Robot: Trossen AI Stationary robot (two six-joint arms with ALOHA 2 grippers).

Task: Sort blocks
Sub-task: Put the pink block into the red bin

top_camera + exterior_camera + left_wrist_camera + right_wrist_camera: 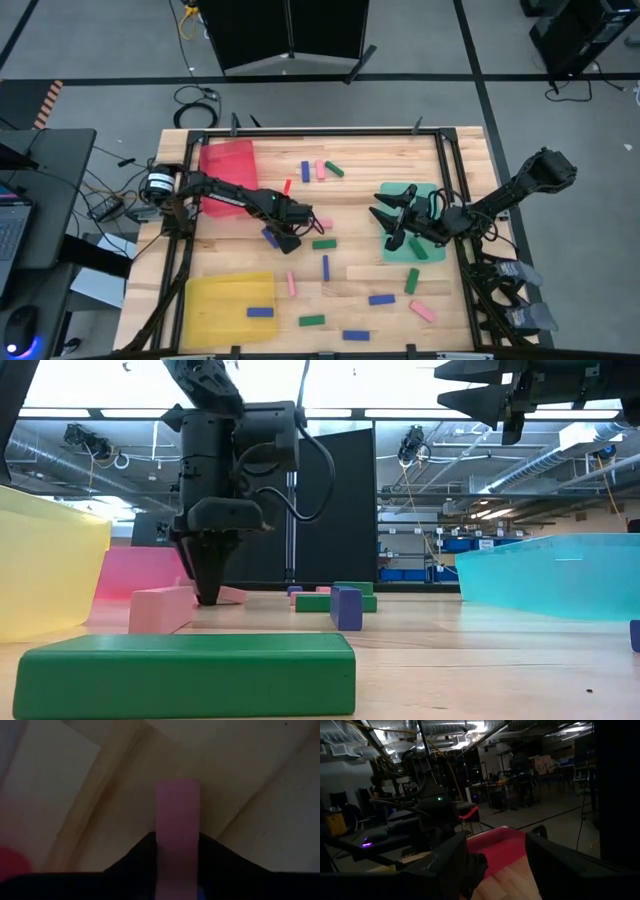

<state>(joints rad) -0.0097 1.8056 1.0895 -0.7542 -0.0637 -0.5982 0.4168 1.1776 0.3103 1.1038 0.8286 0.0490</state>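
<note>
**Left gripper closing on a pink block near the middle of the worktop**

The left gripper (297, 231) is down at the worktop (350, 290), a little toward the red tray's side of centre. Its wrist view shows a pink block (177, 835) standing between the two dark fingers (131, 862), which sit close on either side of it. The jaws look narrowed onto the block, but whether they are truly clamped I cannot tell. In the low view the fingertips come to a point on the wood.

The right gripper (397, 222) hangs raised over the green tray (432, 252) by the right edge, jaws apart and empty.

The other blocks lie scattered:
- a few near the far edge,
- several along the near edge,
- a blue block (260, 312) already in the yellow tray (215, 300) at the near left corner.

The red tray (226, 160) sits at the far left corner.

What could go wrong, in my judgement:
- The block appears gripped near one end, so it may pivot or slip out when lifted.
- A blue block (271, 237) lies just beside the fingers and could be nudged or dragged along.
- If the fingertips are pressing into the wood, lifting may jerk the block loose.

No brand, label or readable writing shows in any view.
</note>
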